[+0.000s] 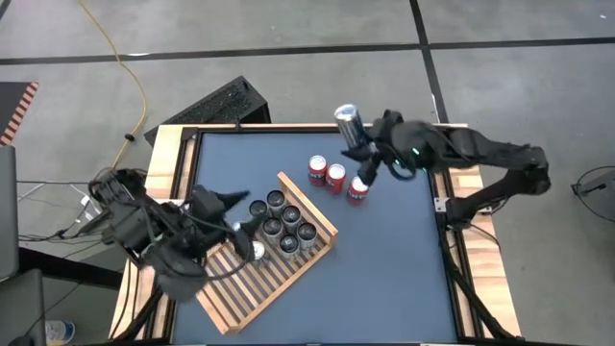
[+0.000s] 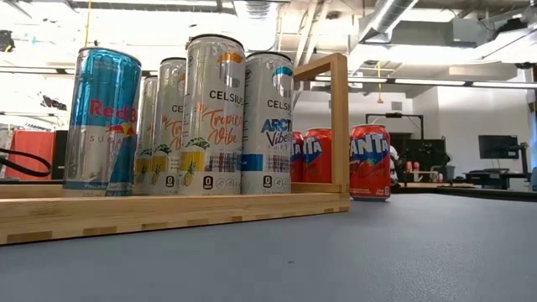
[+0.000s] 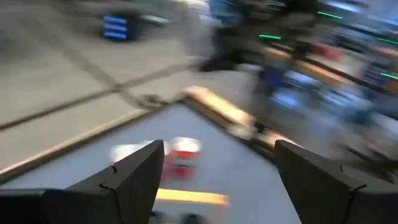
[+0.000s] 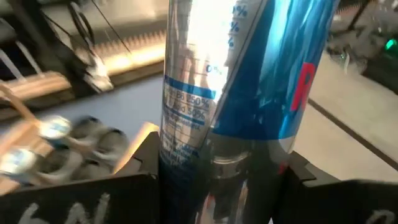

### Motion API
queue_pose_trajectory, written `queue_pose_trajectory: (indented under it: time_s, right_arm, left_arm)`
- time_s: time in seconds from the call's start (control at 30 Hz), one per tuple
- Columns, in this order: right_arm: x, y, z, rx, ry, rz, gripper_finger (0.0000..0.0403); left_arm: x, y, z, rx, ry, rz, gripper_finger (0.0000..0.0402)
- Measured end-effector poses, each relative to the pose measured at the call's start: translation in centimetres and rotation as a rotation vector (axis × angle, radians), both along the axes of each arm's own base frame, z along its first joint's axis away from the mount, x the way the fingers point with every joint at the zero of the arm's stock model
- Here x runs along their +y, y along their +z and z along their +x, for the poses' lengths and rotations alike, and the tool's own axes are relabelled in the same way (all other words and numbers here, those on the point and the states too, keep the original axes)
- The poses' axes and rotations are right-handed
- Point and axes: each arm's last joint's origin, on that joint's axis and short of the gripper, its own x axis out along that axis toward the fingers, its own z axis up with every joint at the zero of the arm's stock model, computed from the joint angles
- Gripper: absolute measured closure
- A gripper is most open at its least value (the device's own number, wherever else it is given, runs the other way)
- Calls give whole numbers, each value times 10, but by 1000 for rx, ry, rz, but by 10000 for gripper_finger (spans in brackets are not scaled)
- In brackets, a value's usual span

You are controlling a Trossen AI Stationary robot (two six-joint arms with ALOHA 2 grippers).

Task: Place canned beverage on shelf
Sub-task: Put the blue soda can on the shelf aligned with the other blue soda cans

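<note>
blue-and-silver can held aloft in the right jaws, wooden rack half filled

light wood runs along the nearest edge of the low view, where the large flat slatted shelf [image 2: 168, 214] lies on the dark blue counter [image 2: 336, 260]. on it stand tall slim cans in a tight cluster [image 2: 210, 117], with a blue-and-silver red bull can at the near end and silver celsius cans beside it. an upright wooden frame post of the shelf rises just past them.

from above, the shelf [image 1: 245, 284] sits angled on the left half of the counter [image 1: 384, 259], the cans [image 1: 283, 226] grouped at its far right corner and the rest of its slats bare. the left gripper [image 1: 242, 229] hovers over the shelf just beside the cluster, its jaws standing apart with nothing between them; a silver can top [image 1: 258, 252] shows on the slats near it.

farther on, three short red fanta cans [image 1: 334, 177] stand off the shelf on the bare counter, close together.

beyond those, at the counter's far edge, the right gripper [image 1: 370, 146] holds a tall blue-and-silver beverage can [image 1: 348, 123] lifted and tilted, well apart from the shelf. the right wrist view shows this can [image 4: 249, 93] clamped between the dark jaws around its lower body.
</note>
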Motion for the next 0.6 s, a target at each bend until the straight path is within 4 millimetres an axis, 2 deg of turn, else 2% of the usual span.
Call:
queue_pose_trajectory:
  time_s: [0.13, 0.2, 0.27, 0.33, 0.43, 0.6]
  right_arm:
    - [42, 4, 1, -70, 24, -41, 242]
    - [62, 2, 5, -91, 4, -84, 242]
    - [82, -4, 9, -97, -45, -133, 242]
    - [99, -11, 16, -139, -174, -185, 242]
    - [117, -24, 25, -170, -330, -270, 242]
    - [131, -46, 45, -146, -383, -338, 242]
  left_arm:
    - [-5, 35, 23, -53, -384, 102, 110]
    - [-1, 43, 31, -87, -470, 177, 110]
    - [11, 45, 33, -80, -390, 203, 110]
    - [20, 46, 29, -45, -249, 220, 110]
    - [35, 47, 33, -45, -123, 221, 110]
    - [57, 36, 64, -129, -185, 174, 110]
